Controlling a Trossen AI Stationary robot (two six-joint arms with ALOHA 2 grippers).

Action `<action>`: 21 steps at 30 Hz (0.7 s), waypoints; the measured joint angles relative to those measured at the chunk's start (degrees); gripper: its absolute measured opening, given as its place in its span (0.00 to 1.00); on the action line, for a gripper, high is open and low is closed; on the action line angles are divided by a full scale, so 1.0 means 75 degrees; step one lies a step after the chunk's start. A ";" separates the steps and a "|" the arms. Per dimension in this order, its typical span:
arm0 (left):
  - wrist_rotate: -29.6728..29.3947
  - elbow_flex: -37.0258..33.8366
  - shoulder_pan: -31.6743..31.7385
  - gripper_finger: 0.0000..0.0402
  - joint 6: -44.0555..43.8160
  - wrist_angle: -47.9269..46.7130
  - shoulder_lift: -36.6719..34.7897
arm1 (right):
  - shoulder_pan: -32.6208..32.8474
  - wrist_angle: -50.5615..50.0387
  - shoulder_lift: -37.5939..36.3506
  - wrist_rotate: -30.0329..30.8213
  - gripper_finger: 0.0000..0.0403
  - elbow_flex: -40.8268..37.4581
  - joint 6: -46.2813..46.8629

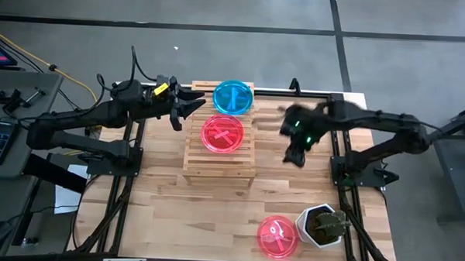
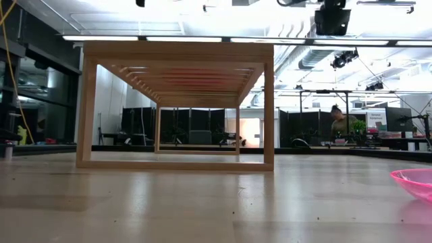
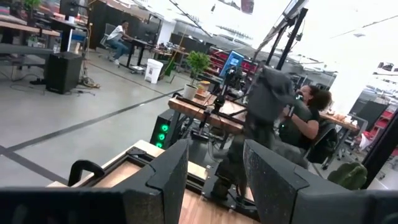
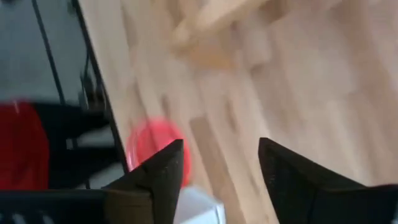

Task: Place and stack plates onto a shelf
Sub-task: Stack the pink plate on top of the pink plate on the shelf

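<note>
The wooden slatted shelf (image 1: 220, 149) stands mid-table; in the low view the shelf (image 2: 179, 61) shows from the side. A teal plate (image 1: 233, 97) lies on its far end and a pink plate (image 1: 222, 134) on its middle. Another pink plate (image 1: 278, 237) lies on the table near the near edge, also in the low view as the pink plate (image 2: 415, 182) and in the right wrist view as a blurred pink plate (image 4: 149, 143). My left gripper (image 1: 190, 107) (image 3: 214, 168) is open and empty at the shelf's far left corner. My right gripper (image 1: 295, 154) (image 4: 221, 162) is open and empty, above the table right of the shelf.
A white plant pot (image 1: 322, 225) stands right beside the near pink plate. Bare tabletop (image 1: 183, 214) lies between the shelf and the near edge. Black frame rails (image 1: 346, 196) run along both table sides. People sit at desks in the room beyond.
</note>
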 joint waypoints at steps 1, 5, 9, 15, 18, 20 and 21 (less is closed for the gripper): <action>0.0000 0.0000 0.0000 0.36 -0.0048 0.0000 0.0000 | 0.0271 -0.0021 0.0173 -0.0036 0.49 0.0000 -0.0027; 0.0003 0.0000 0.0000 0.36 -0.0065 0.0000 0.0000 | 0.1218 0.0160 0.0842 -0.0461 0.51 -0.0367 -0.0379; 0.0029 0.0000 0.0000 0.36 -0.0074 0.0000 0.0000 | 0.1896 0.1358 0.1115 -0.1699 0.50 -0.1894 0.0123; 0.0032 0.0000 0.0000 0.36 -0.0141 0.0000 0.0000 | 0.2691 0.4794 0.1127 -0.2873 0.49 -0.3679 0.2411; 0.0032 0.0000 0.0003 0.36 -0.0147 0.0000 0.0000 | 0.3094 0.6022 0.1124 -0.2441 0.49 -0.3941 0.3105; 0.0032 0.0000 0.0003 0.36 -0.0235 0.0000 0.0000 | 0.3307 0.6298 0.1129 -0.2018 0.49 -0.4016 0.3298; 0.0032 0.0000 0.0001 0.36 -0.0267 0.0000 0.0000 | 0.3390 0.6348 0.1151 -0.1770 0.49 -0.4019 0.3314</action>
